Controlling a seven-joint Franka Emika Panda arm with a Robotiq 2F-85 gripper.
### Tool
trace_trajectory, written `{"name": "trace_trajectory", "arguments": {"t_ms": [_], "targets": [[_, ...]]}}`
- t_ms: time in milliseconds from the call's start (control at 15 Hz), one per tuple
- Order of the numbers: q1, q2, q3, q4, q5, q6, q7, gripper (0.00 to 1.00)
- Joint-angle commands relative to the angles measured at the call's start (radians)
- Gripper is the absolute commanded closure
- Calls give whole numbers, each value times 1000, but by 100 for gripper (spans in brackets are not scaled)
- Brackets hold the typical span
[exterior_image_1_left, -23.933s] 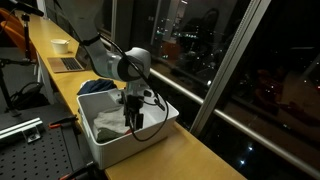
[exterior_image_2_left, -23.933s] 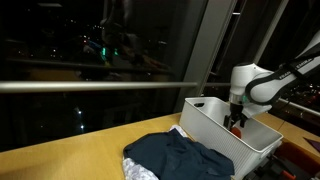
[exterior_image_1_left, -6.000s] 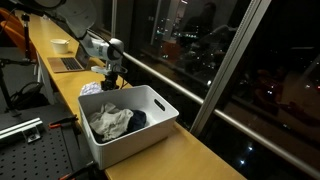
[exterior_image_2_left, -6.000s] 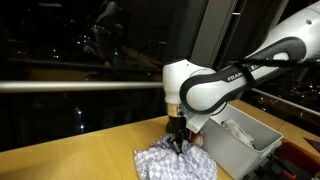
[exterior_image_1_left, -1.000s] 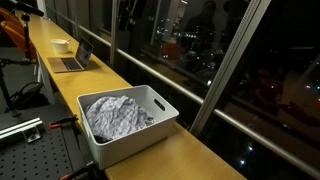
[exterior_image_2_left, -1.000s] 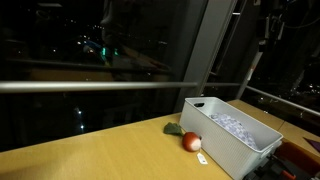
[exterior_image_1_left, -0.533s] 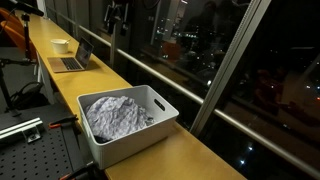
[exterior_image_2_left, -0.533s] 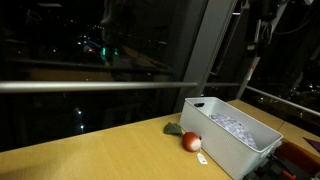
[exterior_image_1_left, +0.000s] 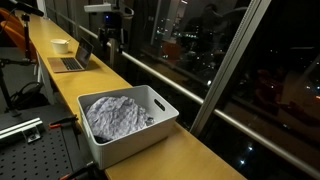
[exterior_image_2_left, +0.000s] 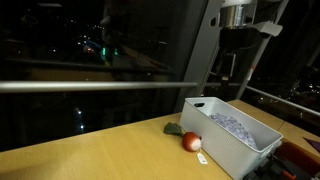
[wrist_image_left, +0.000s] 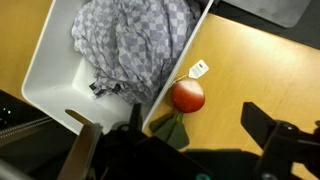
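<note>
A white bin (exterior_image_1_left: 160, 125) holds a grey checkered cloth (exterior_image_1_left: 115, 115); both also show in the wrist view, the bin (wrist_image_left: 45, 75) and the cloth (wrist_image_left: 135, 40). A red ball-shaped toy (wrist_image_left: 188, 96) with green leaves (wrist_image_left: 168, 130) and a white tag (wrist_image_left: 198, 69) lies on the wooden table beside the bin; it also shows in an exterior view (exterior_image_2_left: 191, 142). My gripper (wrist_image_left: 170, 135) is open and empty, high above the toy and the bin's edge. It shows in both exterior views (exterior_image_1_left: 110, 45) (exterior_image_2_left: 231, 66).
A laptop (exterior_image_1_left: 68, 62) and a white bowl (exterior_image_1_left: 60, 45) sit further along the wooden counter (exterior_image_1_left: 190, 155). A glass window wall with a rail (exterior_image_2_left: 90, 86) runs along the counter. A perforated metal board (exterior_image_1_left: 30, 150) lies beside the bin.
The arm has risen, with the gripper open and empty. The cloth is now in the bin, and the bin has not moved.
</note>
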Motion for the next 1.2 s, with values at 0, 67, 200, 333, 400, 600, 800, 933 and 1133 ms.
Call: {"name": "trace_trajectory", "arguments": {"t_ms": [0,67,200,333,400,600,800,933,1133], "targets": [[20,62,7,-11,-100,81,-111,0],[27,89,6,-5,-128,102,-138,0],[39,148,3,12,-184,145,-195,0],[48,207,-1,27,-236,201,-255,0],[51,232,-4,35,-260,228,-287,0],[55,306,-9,65,-310,294,-360,0],[57,375,-11,109,-325,319,-416,0],[57,417,-11,145,-322,321,-451,0],[58,472,-14,193,-312,314,-482,0]]}}
